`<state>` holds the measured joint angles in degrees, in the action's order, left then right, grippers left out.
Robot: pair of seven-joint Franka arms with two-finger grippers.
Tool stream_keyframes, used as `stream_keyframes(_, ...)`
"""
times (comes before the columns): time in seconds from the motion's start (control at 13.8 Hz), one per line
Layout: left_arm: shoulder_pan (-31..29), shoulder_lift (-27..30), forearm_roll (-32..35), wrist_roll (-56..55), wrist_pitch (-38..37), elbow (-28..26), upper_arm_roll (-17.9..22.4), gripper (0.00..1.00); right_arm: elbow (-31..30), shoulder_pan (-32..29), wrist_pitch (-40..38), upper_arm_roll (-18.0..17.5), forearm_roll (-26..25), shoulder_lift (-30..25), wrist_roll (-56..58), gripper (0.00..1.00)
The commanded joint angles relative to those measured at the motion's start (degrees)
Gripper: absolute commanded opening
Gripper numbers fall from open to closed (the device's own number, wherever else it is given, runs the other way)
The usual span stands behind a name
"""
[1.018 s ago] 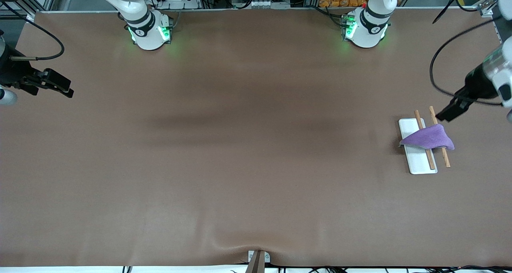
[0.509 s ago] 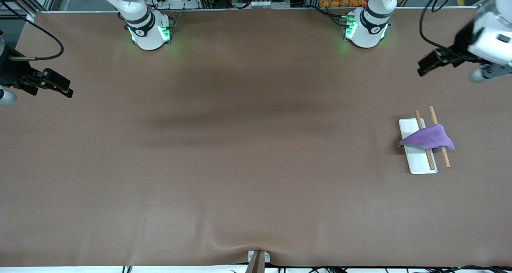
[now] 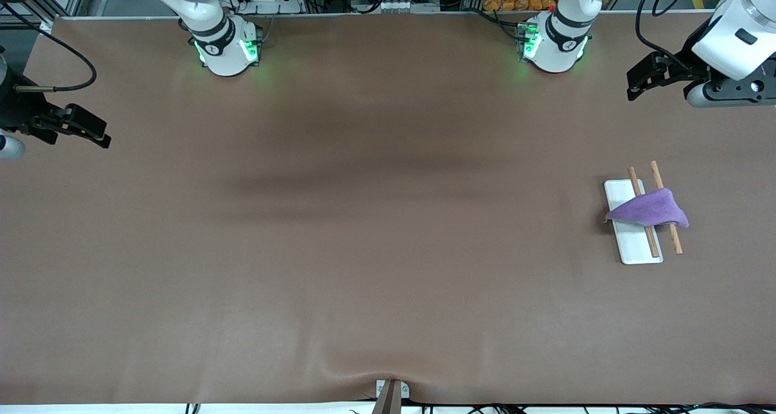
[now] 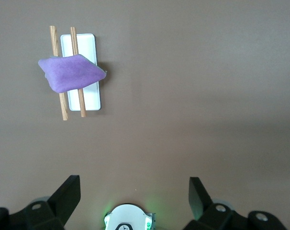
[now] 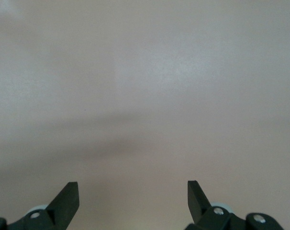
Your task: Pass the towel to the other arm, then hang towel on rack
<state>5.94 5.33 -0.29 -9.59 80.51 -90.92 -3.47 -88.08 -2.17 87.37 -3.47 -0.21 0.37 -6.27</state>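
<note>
The purple towel [image 3: 650, 210] lies draped over the two wooden rods of the rack [image 3: 630, 244], whose white base plate sits on the table toward the left arm's end. Towel [image 4: 71, 73] and rack [image 4: 90, 98] also show in the left wrist view. My left gripper [image 3: 636, 83] is open and empty, raised over the table between the rack and the left arm's base. My right gripper [image 3: 100, 136] is open and empty at the right arm's end of the table, waiting; its wrist view shows only bare table between its fingertips [image 5: 68, 194].
The brown table cover [image 3: 364, 220] is wrinkled at the edge nearest the front camera, where a small metal bracket [image 3: 391, 393] stands. The left arm's base [image 3: 555, 41] shows in the left wrist view [image 4: 128, 218]. Cables hang beside the left arm.
My left gripper has pulled up and away from the towel on the rack, toward the left arm's base. The towel, the rack and the right arm have not moved.
</note>
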Motion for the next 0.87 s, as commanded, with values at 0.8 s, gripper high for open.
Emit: stream_keyframes(0.8, 0.47, -1.73, -0.50, 1.41, -0.36, 2.68, -0.13, 1.00, 1.33, -0.38, -0.88, -0.22, 1.09, 0.60, 0.20, 1.00)
